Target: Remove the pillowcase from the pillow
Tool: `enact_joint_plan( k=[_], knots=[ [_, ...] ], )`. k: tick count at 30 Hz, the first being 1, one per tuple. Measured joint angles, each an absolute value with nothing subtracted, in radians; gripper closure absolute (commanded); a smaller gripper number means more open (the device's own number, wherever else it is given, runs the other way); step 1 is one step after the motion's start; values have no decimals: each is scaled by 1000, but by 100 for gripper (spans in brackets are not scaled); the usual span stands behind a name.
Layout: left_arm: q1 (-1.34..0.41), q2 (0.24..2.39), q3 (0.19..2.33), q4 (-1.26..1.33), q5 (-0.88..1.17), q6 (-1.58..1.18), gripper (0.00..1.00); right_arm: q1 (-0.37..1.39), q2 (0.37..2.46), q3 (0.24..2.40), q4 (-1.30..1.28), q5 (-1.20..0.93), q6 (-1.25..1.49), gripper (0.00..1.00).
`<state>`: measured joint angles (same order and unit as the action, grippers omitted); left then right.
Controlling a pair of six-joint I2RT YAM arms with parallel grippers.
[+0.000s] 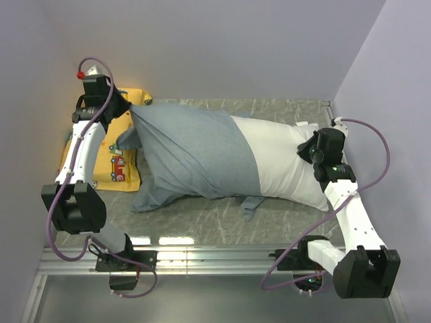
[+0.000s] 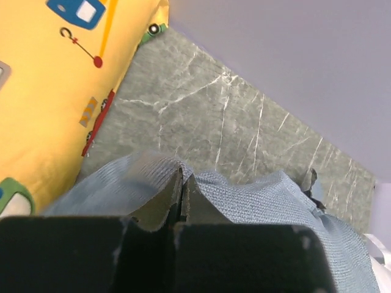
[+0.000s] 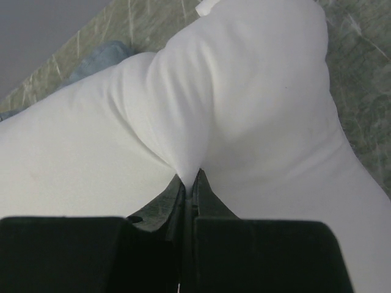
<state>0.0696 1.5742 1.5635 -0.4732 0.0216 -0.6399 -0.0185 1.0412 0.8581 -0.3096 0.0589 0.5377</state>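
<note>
Our left gripper [image 2: 183, 178] is squeezed shut on a fold of the pillowcase [image 2: 263, 204]. The grey cloth bunches up right at the tips and spreads out on both sides of them. Our right gripper [image 3: 190, 177] is squeezed shut too, and it pinches a bump of the white pillow [image 3: 244, 97]. The pillow puffs up just past those tips and fills almost all we see there.

What could go wrong? We think the fold in the left jaws is thin, so it could slip out if we pull hard or fast. The pinch on the pillow looks small too. If it lets go, the whole pillow may slide along with the case and nothing comes off. The yellow pillow [image 2: 49, 91] with the cars lies just beside the left jaws. A pull that way could bump it or drag it across the table [image 2: 232, 122].

From above, the pillowcase covers the half of the pillow near the left jaws. The bare white half reaches to the right jaws. The two grippers sit at far ends, well apart.
</note>
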Motion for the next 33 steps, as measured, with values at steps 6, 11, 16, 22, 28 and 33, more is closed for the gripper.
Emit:
enact_joint_plan(
  k=[6,11,16,22,28,33],
  knots=[
    [-51,1610,1475,-392,-28,-622,100,64,1012,871,-355,145,488,41],
    [-140,1649,1451,-342,-43,-621,100,303,990,955,-395,226,417,24],
    [-130,1691,1481,-330,-51,-617,100,493,1016,1039,-436,265,380,21],
    [-155,1786,1620,-343,-48,-587,100,569,1182,1037,-460,297,370,21],
    [-191,1817,1709,-389,-39,-545,51,550,1302,994,-398,304,391,100],
    [-225,1800,1748,-417,-68,-507,26,498,1315,994,-335,255,424,100]
  ],
)
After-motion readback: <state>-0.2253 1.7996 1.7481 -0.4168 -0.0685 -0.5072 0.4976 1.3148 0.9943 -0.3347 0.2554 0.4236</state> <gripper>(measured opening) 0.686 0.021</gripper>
